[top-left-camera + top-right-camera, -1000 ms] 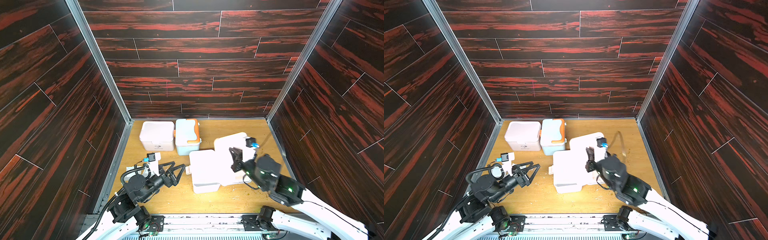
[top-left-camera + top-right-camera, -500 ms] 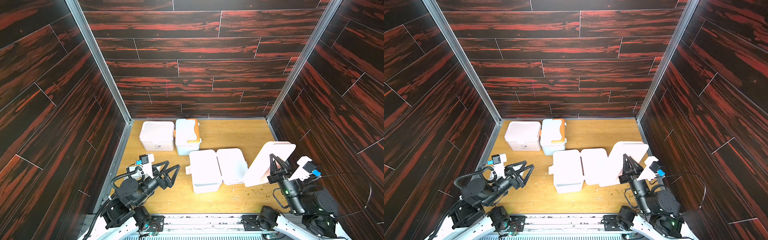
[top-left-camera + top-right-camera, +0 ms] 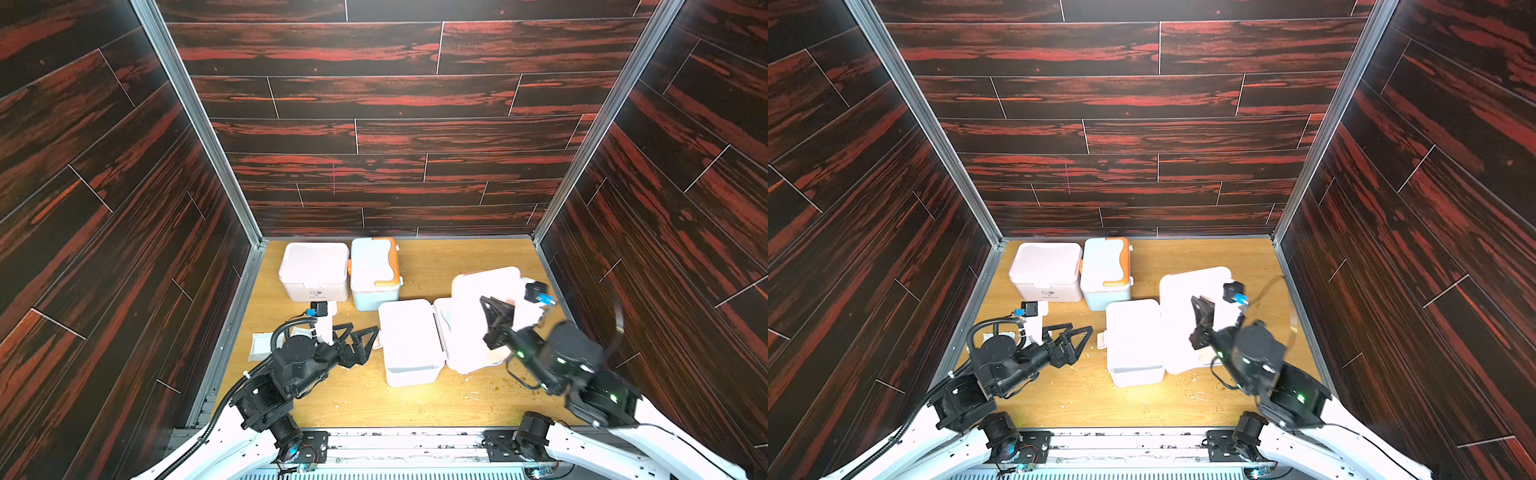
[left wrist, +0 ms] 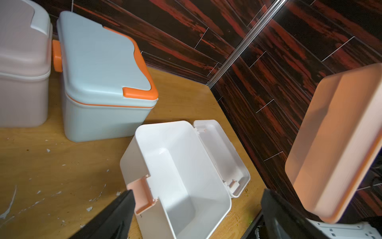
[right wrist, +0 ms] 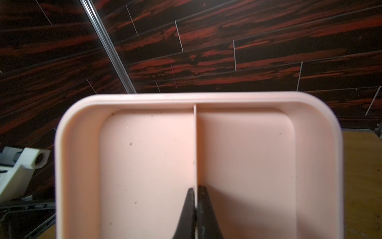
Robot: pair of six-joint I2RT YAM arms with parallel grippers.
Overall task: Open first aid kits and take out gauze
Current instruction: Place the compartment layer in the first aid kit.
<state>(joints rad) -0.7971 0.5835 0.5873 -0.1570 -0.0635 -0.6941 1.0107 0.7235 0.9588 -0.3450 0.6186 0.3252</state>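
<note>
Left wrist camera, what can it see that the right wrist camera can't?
Only the left wrist view shows the blue kit with orange handle, the closed pink kit beside it, and the open white kit, which looks empty. Only the right wrist view shows the inside of the pink tray and the right gripper pinching its divider. Both show that tray held up, the dark wall panels and some wooden table.
</note>
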